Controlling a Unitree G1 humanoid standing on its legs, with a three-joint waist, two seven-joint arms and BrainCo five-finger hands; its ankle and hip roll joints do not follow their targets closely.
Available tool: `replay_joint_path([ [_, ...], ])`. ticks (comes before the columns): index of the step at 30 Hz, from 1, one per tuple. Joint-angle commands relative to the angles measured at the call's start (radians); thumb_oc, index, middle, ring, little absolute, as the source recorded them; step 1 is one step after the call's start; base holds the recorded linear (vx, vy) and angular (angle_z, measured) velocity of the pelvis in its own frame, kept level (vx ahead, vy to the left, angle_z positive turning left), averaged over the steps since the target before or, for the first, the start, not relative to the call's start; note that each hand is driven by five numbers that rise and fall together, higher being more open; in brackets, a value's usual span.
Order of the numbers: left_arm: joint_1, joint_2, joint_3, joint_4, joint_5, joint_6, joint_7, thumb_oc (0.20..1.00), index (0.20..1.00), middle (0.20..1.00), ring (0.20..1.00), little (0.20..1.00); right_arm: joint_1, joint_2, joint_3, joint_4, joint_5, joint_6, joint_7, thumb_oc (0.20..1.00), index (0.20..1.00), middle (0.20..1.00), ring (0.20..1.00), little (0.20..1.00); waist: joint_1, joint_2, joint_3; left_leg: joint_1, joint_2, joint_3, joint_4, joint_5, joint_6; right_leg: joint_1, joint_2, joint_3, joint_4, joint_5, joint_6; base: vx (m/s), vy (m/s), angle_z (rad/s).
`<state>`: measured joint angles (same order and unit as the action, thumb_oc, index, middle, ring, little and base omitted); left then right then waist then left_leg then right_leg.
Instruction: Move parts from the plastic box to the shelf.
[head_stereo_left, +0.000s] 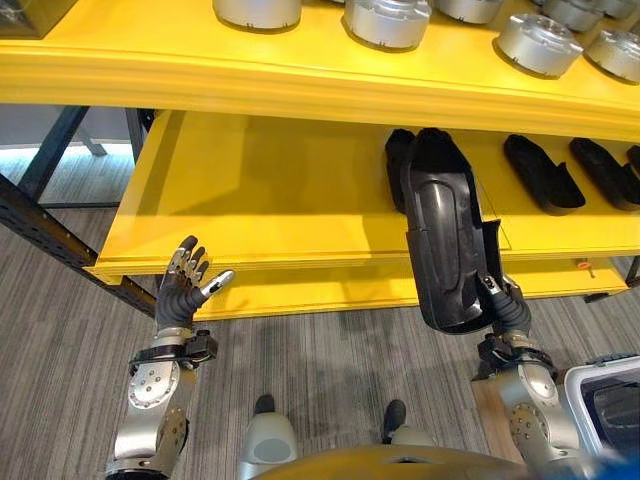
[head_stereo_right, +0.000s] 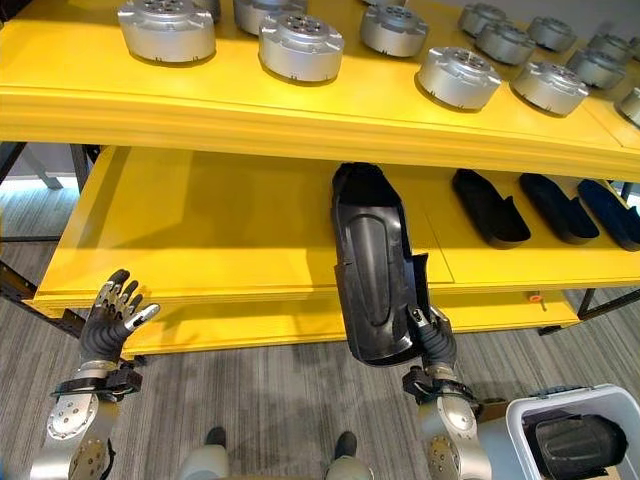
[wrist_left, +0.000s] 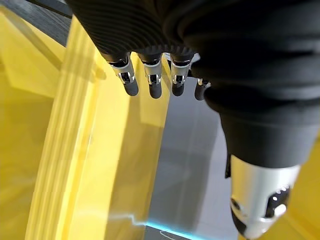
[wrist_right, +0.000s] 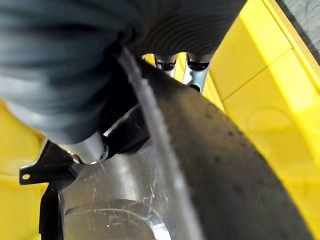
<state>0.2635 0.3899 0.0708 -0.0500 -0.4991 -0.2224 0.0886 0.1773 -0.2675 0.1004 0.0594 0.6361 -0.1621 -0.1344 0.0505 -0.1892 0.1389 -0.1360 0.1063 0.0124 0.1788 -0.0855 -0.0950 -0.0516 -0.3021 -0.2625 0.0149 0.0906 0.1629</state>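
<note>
A long black plastic shell part (head_stereo_left: 445, 235) stands steeply tilted in front of the yellow lower shelf (head_stereo_left: 260, 215), its top end over the shelf board. My right hand (head_stereo_left: 503, 305) grips its lower end, thumb on the inside face (wrist_right: 115, 195) and fingers (wrist_right: 192, 75) behind the rim. Similar black parts (head_stereo_right: 488, 206) lie in a row on the lower shelf to the right. The white plastic box (head_stereo_right: 530, 425) sits at the lower right with another black part (head_stereo_right: 575, 440) inside. My left hand (head_stereo_left: 183, 285) is raised open by the shelf's front left edge, holding nothing.
Several round silver metal parts (head_stereo_right: 300, 45) stand on the upper yellow shelf (head_stereo_right: 300, 120). The left half of the lower shelf is bare board. A dark steel frame leg (head_stereo_left: 40, 235) runs down at the left. Grey carpet lies below.
</note>
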Motion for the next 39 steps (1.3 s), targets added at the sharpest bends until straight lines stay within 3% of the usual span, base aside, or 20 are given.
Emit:
replay_joint_path([
  [1,-0.017,0.031,0.023,-0.081,0.011,-0.043,0.003,1.000,1.000,1.000,1.000,1.000,-0.154,-0.046,0.017,-0.036,0.017,-0.055,0.027,0.200,0.200,0.200,0.200,0.200,0.027,-0.002,0.017,-0.008,0.043,0.011,-0.055,0.031,0.016,0.090,-0.065,-0.024,0.052,0.033,0.067,0.03,-0.025,0.24],
  [5,-0.030,0.048,0.015,-0.082,0.006,-0.037,0.007,1.000,1.000,1.000,1.000,1.000,-0.281,-0.039,0.082,0.028,0.045,-0.050,0.021,0.200,0.200,0.200,0.200,0.200,0.075,-0.012,0.033,-0.030,0.042,-0.009,-0.054,0.037,0.014,0.091,-0.062,-0.053,0.050,0.029,0.065,0.02,-0.059,0.18],
  [7,-0.038,0.059,0.010,-0.085,-0.005,-0.034,0.011,1.000,1.000,1.000,1.000,1.000,-0.354,-0.031,0.097,0.075,0.056,-0.053,-0.006,0.200,0.200,0.200,0.200,0.200,0.097,-0.014,0.043,-0.044,0.040,-0.020,-0.051,0.040,0.014,0.093,-0.060,-0.068,0.050,0.025,0.063,0.01,-0.069,0.33],
  [9,-0.048,0.084,-0.001,-0.105,-0.042,-0.036,0.015,1.000,1.000,1.000,1.000,1.000,-0.538,-0.010,0.115,0.204,0.049,-0.055,-0.078,0.200,0.200,0.200,0.200,0.200,0.156,-0.014,0.077,-0.079,0.035,-0.049,-0.038,0.044,0.014,0.088,-0.058,-0.099,0.054,0.022,0.061,-0.02,-0.091,0.38],
  [13,-0.069,0.105,-0.041,-0.105,-0.063,-0.033,0.025,1.000,1.000,1.000,1.000,1.000,-0.677,0.001,0.134,0.242,0.063,-0.061,-0.121,0.200,0.200,0.200,0.200,0.200,0.198,-0.015,0.113,-0.112,0.025,-0.073,-0.026,0.045,0.018,0.076,-0.058,-0.121,0.068,0.023,0.057,-0.01,-0.036,0.22],
  [16,-0.074,0.128,-0.071,-0.123,-0.079,-0.029,0.025,1.000,1.000,1.000,1.000,1.000,-0.793,0.010,0.115,0.309,0.162,-0.080,-0.153,0.200,0.200,0.200,0.200,0.200,0.235,-0.007,0.140,-0.154,0.008,-0.103,0.001,0.038,0.019,0.082,-0.059,-0.154,0.072,0.021,0.054,0.00,-0.032,0.27],
  [19,-0.099,0.169,-0.099,-0.135,-0.102,-0.038,0.029,1.000,1.000,1.000,1.000,1.000,-0.986,-0.050,0.064,0.444,0.193,-0.098,-0.228,0.200,0.200,0.200,0.200,0.200,0.269,0.024,0.177,-0.224,-0.014,-0.140,0.045,0.034,0.019,0.057,-0.067,-0.185,0.095,0.010,0.046,-0.06,0.003,0.35],
  [26,-0.158,0.202,-0.155,-0.132,-0.127,-0.057,0.042,1.000,1.000,1.000,1.000,1.000,-1.237,-0.141,0.043,0.632,0.242,-0.108,-0.277,0.200,0.200,0.200,0.200,0.200,0.282,0.078,0.248,-0.311,-0.024,-0.166,0.151,-0.015,0.019,-0.024,-0.081,-0.163,0.205,-0.058,0.032,-0.04,0.018,0.19],
  [29,-0.177,0.225,-0.205,-0.151,-0.147,-0.061,0.039,1.000,1.000,1.000,1.000,1.000,-1.381,-0.193,0.049,0.761,0.277,-0.110,-0.297,0.200,0.200,0.200,0.200,0.200,0.283,0.120,0.287,-0.394,-0.043,-0.177,0.218,-0.027,0.024,-0.089,-0.094,-0.159,0.268,-0.101,0.017,-0.09,0.072,0.03],
  [39,-0.256,0.234,-0.291,-0.153,-0.149,-0.065,0.062,1.000,1.000,1.000,1.000,1.000,-1.517,-0.228,0.051,0.999,0.375,-0.106,-0.303,0.200,0.200,0.200,0.200,0.200,0.270,0.157,0.309,-0.511,-0.071,-0.184,0.286,-0.036,0.032,-0.190,-0.108,-0.144,0.337,-0.140,0.001,-0.03,0.035,0.07],
])
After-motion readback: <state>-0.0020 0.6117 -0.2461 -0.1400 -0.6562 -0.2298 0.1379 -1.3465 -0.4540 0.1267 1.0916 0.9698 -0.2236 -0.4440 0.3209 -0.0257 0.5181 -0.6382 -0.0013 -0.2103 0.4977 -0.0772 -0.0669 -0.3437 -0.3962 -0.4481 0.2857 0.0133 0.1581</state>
